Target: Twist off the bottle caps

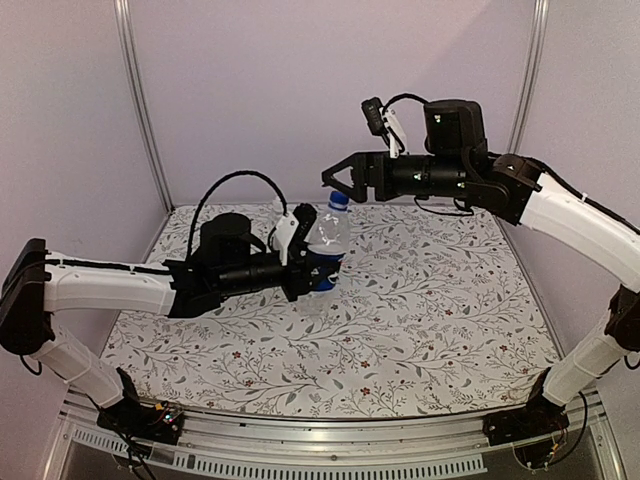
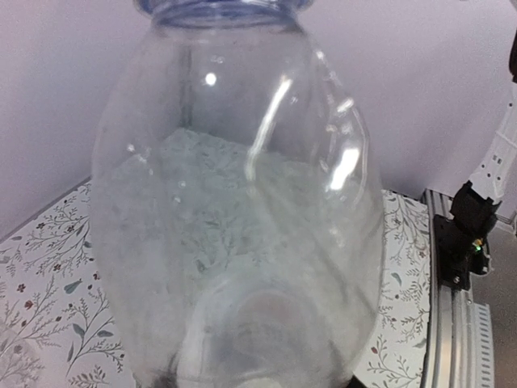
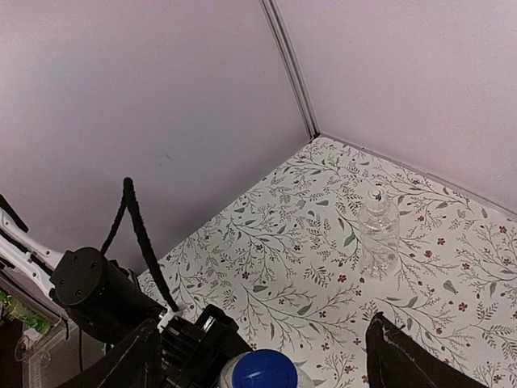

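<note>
Top external view: the Pepsi bottle stands upright above the tabletop, its long axis vertical and its neck pointing straight up. The blue cap sits on that neck. The left tool reaches in level from the left and is pressed together on the bottle's lower, labelled part. The bottle's rounded clear shoulder stands above the grip. The right tool comes in level from the right with its jaws spread. It is just above the cap, close to it, but whether it touches cannot be told.

In the right wrist view, the cap's round, smooth top shows at the bottom edge, between the two black fingers, clear of both. Farther off, the plain bottle stands upright on the tabletop, alone and well apart from both tools. It is small, clear and unlabelled, and its top is too small to make out.

In the left wrist view, the held bottle fills the picture. Its wall is thin, glossy, see-through plastic with bright glints, bulging below a blue ring at the neck. The tabletop is covered in white cloth printed with leafy sprigs and small red flowers.
</note>
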`<action>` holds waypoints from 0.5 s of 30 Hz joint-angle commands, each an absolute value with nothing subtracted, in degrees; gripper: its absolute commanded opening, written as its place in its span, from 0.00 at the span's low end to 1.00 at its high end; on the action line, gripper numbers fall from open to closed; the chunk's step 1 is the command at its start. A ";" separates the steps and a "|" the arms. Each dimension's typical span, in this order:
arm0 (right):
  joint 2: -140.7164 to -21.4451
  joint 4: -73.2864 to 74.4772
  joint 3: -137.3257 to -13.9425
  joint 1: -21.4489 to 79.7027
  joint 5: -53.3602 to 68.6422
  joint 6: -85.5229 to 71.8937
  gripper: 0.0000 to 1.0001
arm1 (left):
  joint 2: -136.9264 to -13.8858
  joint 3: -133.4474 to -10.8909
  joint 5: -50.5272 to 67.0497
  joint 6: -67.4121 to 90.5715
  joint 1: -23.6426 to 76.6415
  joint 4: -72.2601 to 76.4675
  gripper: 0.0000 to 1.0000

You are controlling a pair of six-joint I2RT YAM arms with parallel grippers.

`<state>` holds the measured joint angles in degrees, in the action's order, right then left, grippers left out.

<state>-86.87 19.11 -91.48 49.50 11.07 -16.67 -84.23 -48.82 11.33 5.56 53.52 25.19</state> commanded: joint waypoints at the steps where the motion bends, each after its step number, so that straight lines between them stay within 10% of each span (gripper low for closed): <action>1: -88.06 18.11 -90.03 50.34 8.81 -18.35 0.83 | -82.49 -50.54 7.37 4.50 53.93 24.45 0.33; 15: -88.93 16.97 -88.15 50.68 10.71 -18.48 0.62 | -82.34 -50.50 5.71 4.29 54.02 24.04 0.33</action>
